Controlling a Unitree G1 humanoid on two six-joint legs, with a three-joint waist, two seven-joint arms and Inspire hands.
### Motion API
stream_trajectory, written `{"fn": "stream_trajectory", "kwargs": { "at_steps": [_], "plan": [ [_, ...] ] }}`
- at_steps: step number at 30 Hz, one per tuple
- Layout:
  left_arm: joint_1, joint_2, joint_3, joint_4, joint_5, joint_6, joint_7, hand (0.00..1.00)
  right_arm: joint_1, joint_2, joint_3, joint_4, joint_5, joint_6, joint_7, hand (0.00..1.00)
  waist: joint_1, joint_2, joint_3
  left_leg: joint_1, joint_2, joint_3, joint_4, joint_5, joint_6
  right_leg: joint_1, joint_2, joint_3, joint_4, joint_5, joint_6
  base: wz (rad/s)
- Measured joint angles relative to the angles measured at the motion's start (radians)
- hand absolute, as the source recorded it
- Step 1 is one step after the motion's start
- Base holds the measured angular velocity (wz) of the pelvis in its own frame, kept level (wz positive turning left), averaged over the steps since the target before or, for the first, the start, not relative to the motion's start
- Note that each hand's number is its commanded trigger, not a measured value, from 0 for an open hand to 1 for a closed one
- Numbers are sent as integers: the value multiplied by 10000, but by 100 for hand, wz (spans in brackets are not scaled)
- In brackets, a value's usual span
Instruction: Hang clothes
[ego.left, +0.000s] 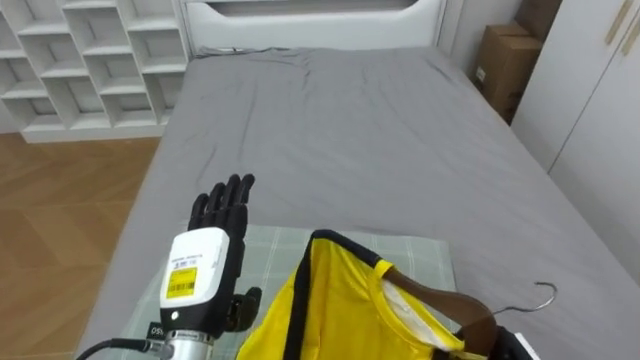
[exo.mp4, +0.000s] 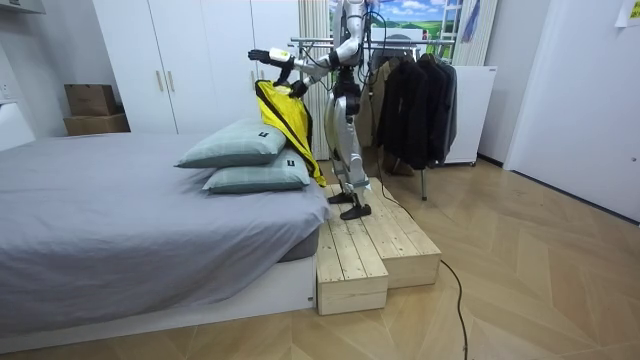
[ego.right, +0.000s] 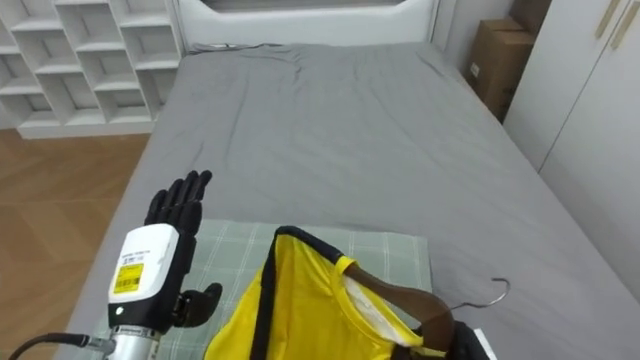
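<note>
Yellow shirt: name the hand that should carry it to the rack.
Right, probably: the hanger bearing the yellow shirt meets the right hand; the left hand hangs open over the pillow, empty.

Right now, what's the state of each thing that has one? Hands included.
left hand: open, fingers straight, above the pillows.
right hand: at the hanger, grip hidden.
yellow shirt: on the hanger, hanging down beside the pillows.
hanger: in the yellow shirt's collar, hook free.
pillows: two, stacked on the bed.
dark clothes: hanging, behind the robot.
wardrobe doors: shut.
</note>
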Motion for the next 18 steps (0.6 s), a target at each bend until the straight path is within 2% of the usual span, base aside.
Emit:
{"fn": "stream_trajectory", "kwargs": {
  "at_steps": [3,6,8,12,14,16,18],
  "plan": [
    [87,-5,18,101,-201,-36,-198,0,3,-92,-102,-334,-213,1,-118,100,-44,15,21,38,39,508,-67,-1,1,-129,25,205,105,2,4,-19],
    [204,-15,145,120,-187,-41,-271,0,3,-114,-213,-823,-818,1,-189,100,-112,8,27,-77,75,738,-69,-23,32,-398,66,366,266,1,4,-24],
    [468,-22,234,119,-177,-35,-415,0,38,-84,-504,-1198,-1356,1,-329,100,-131,-34,49,-92,89,1037,-73,-37,48,-539,118,651,272,-3,6,-38],
    [745,-7,256,114,-187,-39,-623,0,442,-105,-895,-1906,-1554,-3,-702,100,-149,-102,63,-114,108,1417,-19,-66,89,-835,176,986,369,-7,10,-29],
    [709,42,299,101,-371,-95,-625,0,444,-197,-919,-1947,-1688,-81,-963,100,-413,-172,54,-184,206,1883,89,-183,204,-999,251,1093,464,33,9,-28],
    [699,71,419,16,-353,-210,-624,0,463,-229,-933,-1952,-2067,-180,-1177,100,-476,-322,62,-205,242,2236,92,-224,206,-1248,317,1336,654,37,5,-50],
    [708,57,566,-91,-358,-257,-590,0,463,-220,-955,-2005,-2763,-238,-1321,100,-540,-429,51,-216,334,2735,70,-294,211,-1521,359,1152,725,179,-29,-91]
  ]
}}
